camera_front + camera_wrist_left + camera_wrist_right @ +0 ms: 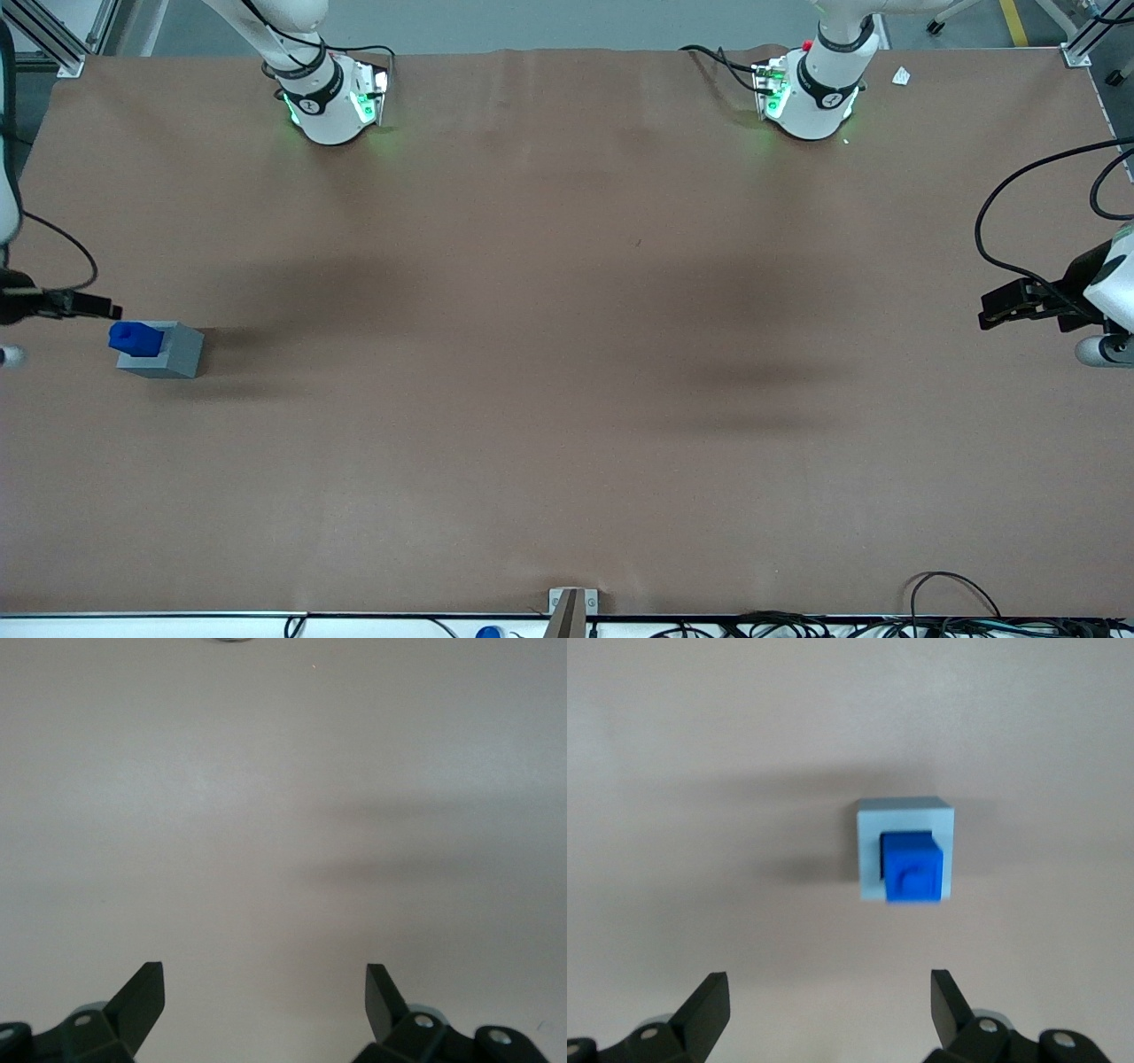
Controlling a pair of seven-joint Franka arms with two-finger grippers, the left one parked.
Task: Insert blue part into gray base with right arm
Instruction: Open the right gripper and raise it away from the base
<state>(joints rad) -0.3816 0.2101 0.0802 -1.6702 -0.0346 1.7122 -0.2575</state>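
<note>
The blue part (135, 338) stands in the recess of the gray base (175, 356), its upper end sticking out above the cube's top. Both sit toward the working arm's end of the table. The right arm's gripper (113, 310) hangs above the table beside the base, a little farther from the front camera than the cube and apart from it. In the right wrist view the gripper (829, 988) is open and empty, and the blue part (912, 868) shows in the gray base (906, 813), clear of the fingertips (709, 992).
The brown table mat (567, 354) spreads wide. The two arm bases (332, 97) (811, 93) stand at the edge farthest from the front camera. A small white scrap (901, 76) lies near one base. Cables (939, 589) lie along the nearest edge.
</note>
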